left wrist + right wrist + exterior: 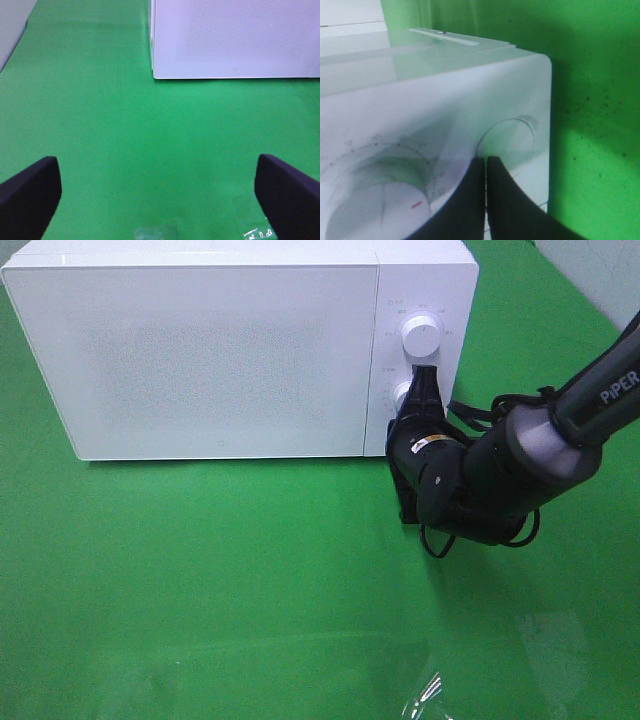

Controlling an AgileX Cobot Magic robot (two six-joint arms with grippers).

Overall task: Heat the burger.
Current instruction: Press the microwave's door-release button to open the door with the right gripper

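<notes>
The right gripper (427, 372) is pressed together, seemingly at a boxy white microwave's (220, 350) lower round knob (403, 396); the left gripper (156, 167) is spread wide.

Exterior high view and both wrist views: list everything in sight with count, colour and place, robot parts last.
microwave: one, white, door shut, at the back of the table
knobs: two, white, on the microwave's right-hand panel, upper knob above lower knob
table cover: one, green, under everything
clear plastic scrap: one, transparent, on the cover near the front edge
burger: none in view
right arm: one, black and grey, reaching in from the right
right gripper: one, black, shut, at the control panel beside the lower knob
left gripper: one, black, open, above bare cover in front of the microwave
</notes>
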